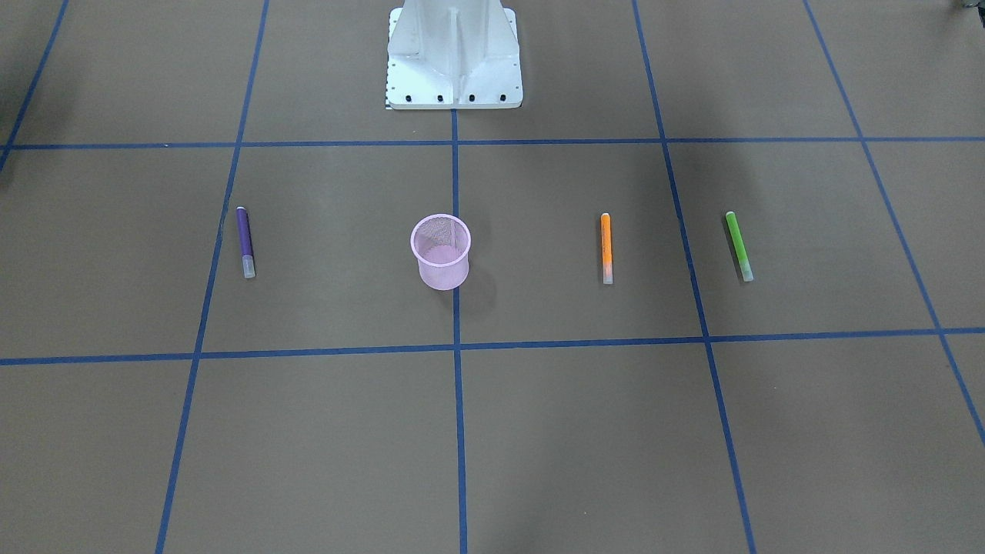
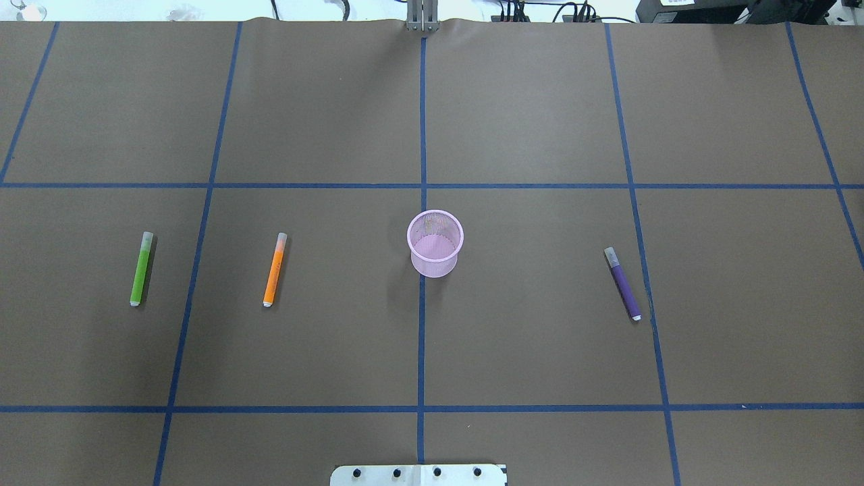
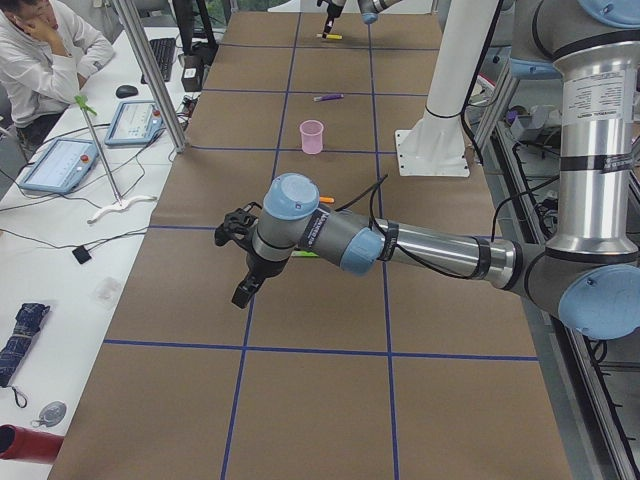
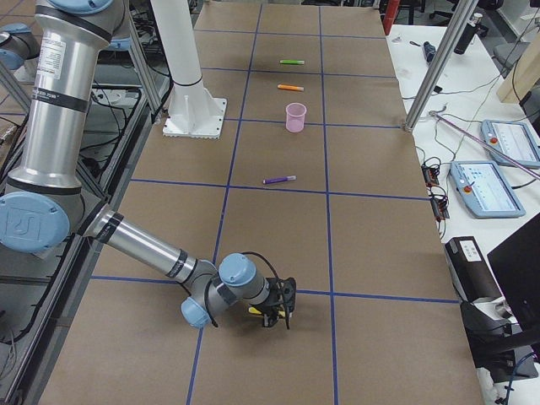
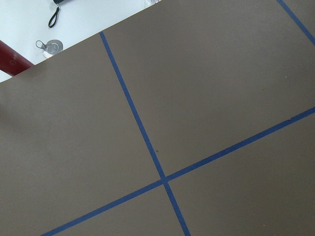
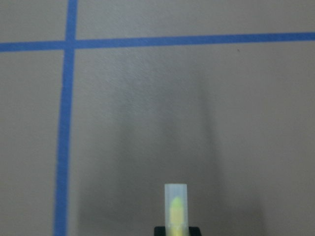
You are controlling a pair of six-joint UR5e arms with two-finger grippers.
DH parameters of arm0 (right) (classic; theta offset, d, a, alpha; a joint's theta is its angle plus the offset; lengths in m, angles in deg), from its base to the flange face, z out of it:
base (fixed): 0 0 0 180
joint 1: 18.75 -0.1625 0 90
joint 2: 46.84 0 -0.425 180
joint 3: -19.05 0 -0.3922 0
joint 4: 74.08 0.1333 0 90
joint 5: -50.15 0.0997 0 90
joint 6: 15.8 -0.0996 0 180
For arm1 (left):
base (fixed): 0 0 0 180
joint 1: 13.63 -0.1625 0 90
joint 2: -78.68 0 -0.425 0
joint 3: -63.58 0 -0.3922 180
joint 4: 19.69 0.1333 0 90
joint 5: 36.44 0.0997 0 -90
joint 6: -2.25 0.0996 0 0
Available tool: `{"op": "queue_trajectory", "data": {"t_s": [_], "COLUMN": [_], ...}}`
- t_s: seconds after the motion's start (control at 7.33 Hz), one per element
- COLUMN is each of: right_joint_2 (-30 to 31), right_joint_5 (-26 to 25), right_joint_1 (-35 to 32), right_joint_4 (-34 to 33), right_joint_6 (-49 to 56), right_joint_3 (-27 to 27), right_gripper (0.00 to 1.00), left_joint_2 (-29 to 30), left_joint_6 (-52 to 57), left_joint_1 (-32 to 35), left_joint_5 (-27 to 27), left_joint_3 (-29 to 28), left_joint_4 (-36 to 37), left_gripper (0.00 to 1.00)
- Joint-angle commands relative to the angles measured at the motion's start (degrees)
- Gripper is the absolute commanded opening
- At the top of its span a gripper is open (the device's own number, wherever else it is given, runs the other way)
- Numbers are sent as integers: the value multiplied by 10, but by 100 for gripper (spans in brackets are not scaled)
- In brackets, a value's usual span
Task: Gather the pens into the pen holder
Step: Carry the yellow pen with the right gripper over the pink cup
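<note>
- Surface (image 2: 540, 337): I am seeing brown paper marked into squares with blue tape, carrying every item below.
- Small pink wire-mesh pen holder (image 2: 435, 263): it is standing upright on the centre tape line, mid-surface, with no pen showing inside.
- Orange pen with translucent whitish cap (image 2: 275, 270): it is lying flat on the robot's left of the holder, apart from it, cap pointing away from the robot.
- Green pen with the same whitish cap (image 2: 140, 268): it is lying flat further left, one tape line beyond the orange one and roughly parallel to it.
- Purple pen with whitish cap (image 2: 623, 283): it is lying flat on the holder's right, slightly slanted, just beside a tape line.
- Yellow pen with translucent cap (image 6: 176, 204): it is sitting far out at the surface's right end, well apart from the holder; its cap end is filling the bottom of my right wrist view.
- Right arm (image 4: 143, 240): it is reaching low, with the right jaws down at the yellow pen; they are clenched on it.
- Left arm (image 3: 430, 250): it is holding the left jaws above bare paper near the green pen; they are released.
- White robot pedestal (image 1: 454, 54): it is standing behind the holder.
</note>
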Motion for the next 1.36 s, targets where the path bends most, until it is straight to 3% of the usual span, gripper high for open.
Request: {"op": "queue_trajectory", "data": {"t_s": [0.0,0.27,0.41,0.55,0.68,0.95,1.23], "right_joint_2": [-41,-113,-158,-178,-185,-235,-270], "right_joint_5": [2,21,17,5,-48,-250,-522], "right_joint_1": [1,58,80,95,136,287,471], "right_joint_4": [1,-2,-3,-9,-21,-86,-94], "right_joint_6": [-9,-54,-145,-166,-167,-167,-140], "right_joint_3": [130,206,239,268,299,342,334], "right_gripper": [0,0,0,0,0,0,0], "left_joint_2": [1,-1,-3,-2,-2,-1,0], "left_joint_6": [0,1,-1,-1,-1,-1,-1], "left_joint_1": [0,0,0,-1,-1,-2,-2], "left_joint_5": [-1,-39,-40,-40,-40,-40,-40], "left_joint_3": [1,-3,-16,-27,-28,-28,-28], "left_joint_4": [-2,-23,-58,-69,-69,-70,-70], "left_gripper": [100,100,100,100,100,100,100]}}
